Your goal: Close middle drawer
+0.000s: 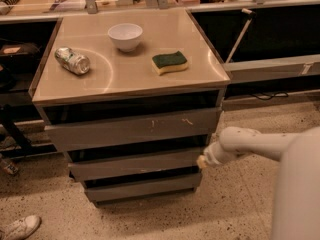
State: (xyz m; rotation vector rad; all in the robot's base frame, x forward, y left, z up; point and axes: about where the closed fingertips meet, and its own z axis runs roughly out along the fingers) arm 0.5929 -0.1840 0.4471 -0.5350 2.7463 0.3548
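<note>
The middle drawer (135, 165) is a plain grey front panel between the taller scratched top front (132, 128) and the narrow bottom front (142, 188) of the cabinet. Its front stands a little forward of the cabinet body, with a dark gap above it. My gripper (201, 161) is at the end of the white arm (250, 143), moving clear of the right end of the middle drawer's front panel. The arm reaches in from the right.
On the beige cabinet top (125, 79) lie a white bowl (125, 36), a crushed can (73, 60) and a green-yellow sponge (170, 63). Dark shelving stands left and right. A white shoe (19, 227) is on the speckled floor at bottom left.
</note>
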